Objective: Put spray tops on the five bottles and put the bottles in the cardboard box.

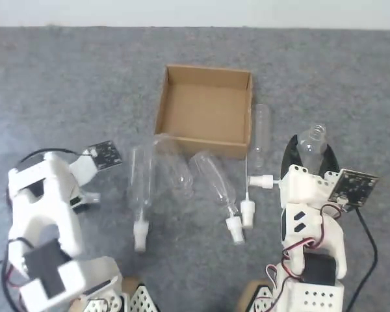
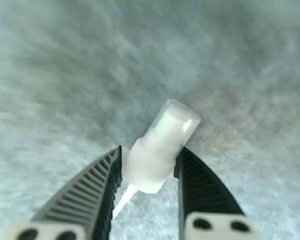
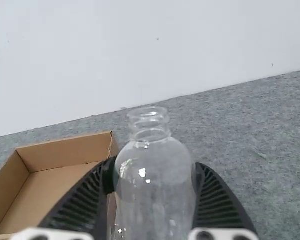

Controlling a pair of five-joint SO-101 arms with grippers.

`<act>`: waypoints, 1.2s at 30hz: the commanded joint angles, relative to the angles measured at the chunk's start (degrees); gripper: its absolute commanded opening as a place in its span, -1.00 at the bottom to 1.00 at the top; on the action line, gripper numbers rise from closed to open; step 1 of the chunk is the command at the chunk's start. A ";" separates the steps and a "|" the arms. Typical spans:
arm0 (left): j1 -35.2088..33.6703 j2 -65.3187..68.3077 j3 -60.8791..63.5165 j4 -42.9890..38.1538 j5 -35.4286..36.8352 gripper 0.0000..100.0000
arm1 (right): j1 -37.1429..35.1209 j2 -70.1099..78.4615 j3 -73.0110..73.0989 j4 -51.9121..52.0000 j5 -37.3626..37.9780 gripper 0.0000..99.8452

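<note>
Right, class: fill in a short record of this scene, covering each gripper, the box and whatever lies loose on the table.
left gripper: closed on a spray top
right gripper: closed on a bottle with an open neck and no top
cardboard box: open, nothing inside
loose bottles: four, lying on the table in front of and beside the box
table: covered in grey carpet
</note>
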 commanded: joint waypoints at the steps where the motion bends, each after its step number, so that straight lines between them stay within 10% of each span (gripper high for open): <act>1: 1.32 -7.56 0.04 6.07 0.97 -0.73 | -0.31 -0.84 -0.62 -1.45 0.88 -0.83; 19: -0.44 -8.35 1.10 5.98 13.63 -0.47 | -0.31 -0.84 -0.62 -1.27 0.88 -0.83; 36: 3.52 -8.35 -2.24 6.42 6.68 -0.59 | -0.31 -0.84 -0.62 -1.19 0.88 -0.83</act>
